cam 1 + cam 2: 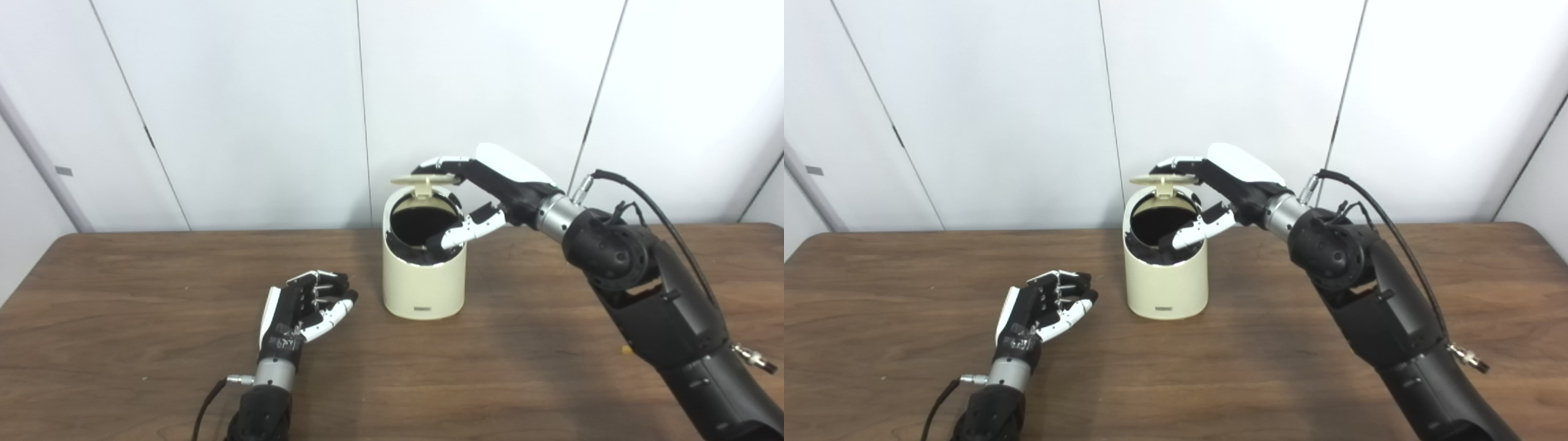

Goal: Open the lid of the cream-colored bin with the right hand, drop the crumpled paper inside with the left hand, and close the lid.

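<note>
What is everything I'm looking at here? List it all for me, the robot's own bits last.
Bin: one, cream-coloured, round, standing upright near the middle of the table; inside looks dark.
Lid: one, cream-coloured, hinged at the back of the bin, raised open.
Table: one, dark brown wood grain, under everything.
Wall panels: white, behind the table.
Crumpled paper: none visible on the table or in either hand.
Left hand: one, black and white, low over the table left of the bin, fingers curled, holding nothing visible.
Right hand: one, black and white, at the bin's top, fingers on the raised lid, thumb at the rim.
</note>
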`<action>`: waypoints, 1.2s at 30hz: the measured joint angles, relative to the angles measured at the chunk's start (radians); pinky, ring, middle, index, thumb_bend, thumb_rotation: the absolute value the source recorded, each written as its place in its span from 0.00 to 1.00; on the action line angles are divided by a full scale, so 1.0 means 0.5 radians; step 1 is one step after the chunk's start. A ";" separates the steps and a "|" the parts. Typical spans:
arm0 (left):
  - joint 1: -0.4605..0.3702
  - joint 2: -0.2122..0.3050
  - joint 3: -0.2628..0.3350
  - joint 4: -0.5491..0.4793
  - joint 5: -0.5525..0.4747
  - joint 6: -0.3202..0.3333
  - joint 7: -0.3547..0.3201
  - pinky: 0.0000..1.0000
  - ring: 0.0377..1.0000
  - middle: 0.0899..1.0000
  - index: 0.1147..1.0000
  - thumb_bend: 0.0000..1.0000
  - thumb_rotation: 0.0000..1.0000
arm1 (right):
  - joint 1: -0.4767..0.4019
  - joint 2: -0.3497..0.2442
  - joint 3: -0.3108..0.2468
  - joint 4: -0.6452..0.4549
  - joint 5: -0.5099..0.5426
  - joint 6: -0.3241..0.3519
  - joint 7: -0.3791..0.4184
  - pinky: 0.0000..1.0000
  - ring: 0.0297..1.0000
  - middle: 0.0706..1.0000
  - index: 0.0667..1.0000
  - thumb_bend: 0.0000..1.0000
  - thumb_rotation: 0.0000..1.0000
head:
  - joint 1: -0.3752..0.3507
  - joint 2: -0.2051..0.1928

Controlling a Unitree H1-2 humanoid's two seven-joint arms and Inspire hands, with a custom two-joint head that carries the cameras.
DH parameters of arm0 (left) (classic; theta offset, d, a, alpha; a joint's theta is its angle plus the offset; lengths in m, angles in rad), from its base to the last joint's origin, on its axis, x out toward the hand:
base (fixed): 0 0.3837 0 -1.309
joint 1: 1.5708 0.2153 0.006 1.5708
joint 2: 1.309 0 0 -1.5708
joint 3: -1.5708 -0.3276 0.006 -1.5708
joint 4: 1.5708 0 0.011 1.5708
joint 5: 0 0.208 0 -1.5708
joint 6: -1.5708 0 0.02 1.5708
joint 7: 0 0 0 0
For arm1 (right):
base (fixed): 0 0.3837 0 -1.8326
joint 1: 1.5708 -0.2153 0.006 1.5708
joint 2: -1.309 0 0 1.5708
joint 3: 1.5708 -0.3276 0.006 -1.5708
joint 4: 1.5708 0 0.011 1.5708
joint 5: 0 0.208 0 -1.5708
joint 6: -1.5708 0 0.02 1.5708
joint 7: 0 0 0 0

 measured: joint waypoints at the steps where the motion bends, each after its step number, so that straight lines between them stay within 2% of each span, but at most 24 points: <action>1: 0.000 -0.002 0.000 0.000 0.000 0.000 0.000 0.55 0.64 0.67 0.43 0.50 0.08 | 0.004 0.000 -0.001 -0.012 0.001 0.004 0.013 0.83 0.89 0.77 0.71 0.71 0.41 | 0.000 0.000; 6: -0.001 -0.005 0.007 0.000 -0.006 0.001 -0.001 0.55 0.65 0.67 0.43 0.50 0.08 | 0.033 -0.003 -0.006 -0.078 -0.001 0.056 0.073 0.86 0.90 0.74 0.66 0.70 0.43 | 0.012 0.009; 10: -0.002 -0.004 0.013 -0.002 -0.009 0.001 -0.002 0.55 0.64 0.67 0.43 0.50 0.08 | 0.054 -0.033 -0.008 -0.120 0.000 0.060 0.107 0.84 0.90 0.73 0.65 0.71 0.46 | 0.006 0.018; 18: -0.004 -0.004 0.017 -0.004 -0.012 0.007 -0.003 0.55 0.64 0.67 0.43 0.50 0.08 | 0.085 -0.052 -0.041 -0.149 0.009 0.061 0.114 0.81 0.88 0.72 0.65 0.70 0.42 | 0.003 0.040; 30: -0.003 -0.007 0.016 -0.026 -0.005 0.018 -0.002 0.55 0.65 0.68 0.43 0.50 0.08 | 0.122 -0.055 -0.045 -0.150 0.004 0.040 0.112 0.81 0.87 0.71 0.65 0.67 0.41 | 0.003 0.058; 36: -0.004 -0.013 0.010 -0.034 0.000 0.023 -0.002 0.54 0.64 0.67 0.43 0.50 0.07 | 0.147 -0.058 -0.012 -0.149 -0.062 -0.031 0.102 0.86 0.88 0.70 0.66 0.68 0.43 | 0.012 0.074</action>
